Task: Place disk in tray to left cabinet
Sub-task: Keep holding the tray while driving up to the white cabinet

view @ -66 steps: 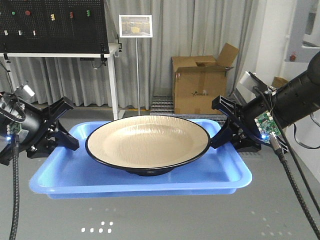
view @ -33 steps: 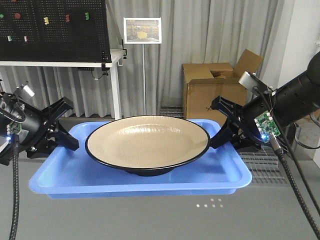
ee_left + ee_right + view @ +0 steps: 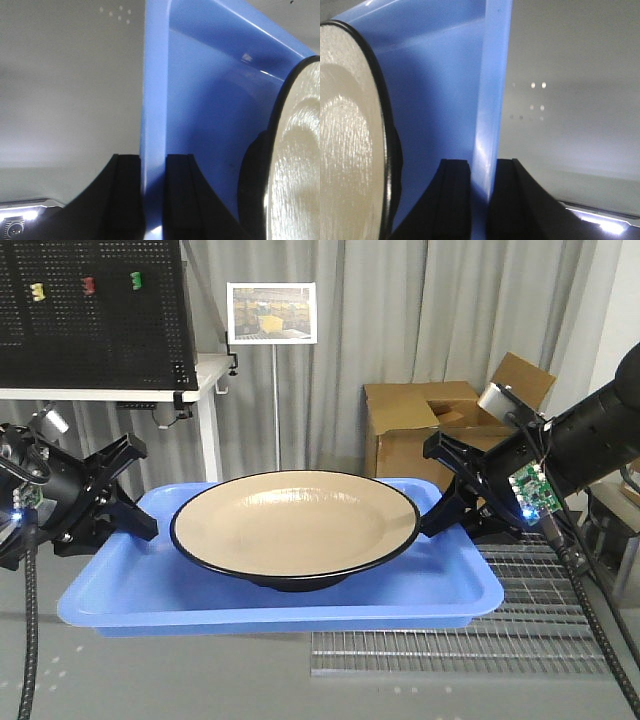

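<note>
The tan disk point(image 3: 295, 525) with its black rim lies in the blue tray point(image 3: 280, 608), which hangs level in the air between my two arms. My left gripper point(image 3: 140, 522) is shut on the tray's left lip, and my right gripper point(image 3: 440, 515) is shut on its right lip. In the left wrist view the black jaws of the left gripper point(image 3: 152, 165) pinch the tray's lip point(image 3: 155, 90), with the disk point(image 3: 300, 165) at the right edge. The right wrist view shows the right gripper point(image 3: 482, 167) clamping the tray's lip point(image 3: 492, 90), disk point(image 3: 347, 140) at left. The cabinet is out of view.
Behind the tray stand a black pegboard point(image 3: 90, 310) over a white table point(image 3: 205, 380), a sign on a thin pole point(image 3: 271, 312), grey curtains and an open cardboard box point(image 3: 440, 430). A metal floor grate point(image 3: 480, 650) lies below the tray at right.
The background has shifted behind the tray: the cardboard box slid right, the pegboard slid left, and more of the floor grate came into view. Tray, disk and both grippers keep the same pose.
</note>
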`<state>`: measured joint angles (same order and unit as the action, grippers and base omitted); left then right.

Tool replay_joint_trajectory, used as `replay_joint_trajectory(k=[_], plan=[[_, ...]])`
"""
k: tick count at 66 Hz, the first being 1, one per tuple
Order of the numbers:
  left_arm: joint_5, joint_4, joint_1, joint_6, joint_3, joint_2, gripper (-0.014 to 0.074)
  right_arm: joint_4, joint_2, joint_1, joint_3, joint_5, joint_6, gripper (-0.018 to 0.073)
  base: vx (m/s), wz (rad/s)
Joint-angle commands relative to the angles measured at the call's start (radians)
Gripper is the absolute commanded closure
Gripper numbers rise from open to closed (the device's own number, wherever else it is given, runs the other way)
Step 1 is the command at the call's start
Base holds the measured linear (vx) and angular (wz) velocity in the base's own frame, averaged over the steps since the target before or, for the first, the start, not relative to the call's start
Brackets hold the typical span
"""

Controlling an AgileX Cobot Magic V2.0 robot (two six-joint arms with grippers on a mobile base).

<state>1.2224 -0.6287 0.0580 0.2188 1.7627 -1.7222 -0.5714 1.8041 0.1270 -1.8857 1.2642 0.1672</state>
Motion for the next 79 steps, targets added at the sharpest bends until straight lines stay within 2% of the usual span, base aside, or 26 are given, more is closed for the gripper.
replay_joint_trajectory(k=[1,51,79], plan=[[-0.027,-0.193,0.029,0.018,0.036,0.055,0.0596,-0.192,-0.056,0.023,-0.036,0.008,0.002,0.0564,0.61,-0.06],[-0.027,-0.193,0.029,0.018,0.036,0.055,0.0596,-0.193,-0.056,0.023,-0.036,0.008,0.002,0.0564,0.49,-0.07],[-0.027,-0.191,0.029,0.018,0.036,0.055,0.0596,-0.192,-0.056,0.023,-0.036,0.003,0.002,0.0564,0.28,-0.4]])
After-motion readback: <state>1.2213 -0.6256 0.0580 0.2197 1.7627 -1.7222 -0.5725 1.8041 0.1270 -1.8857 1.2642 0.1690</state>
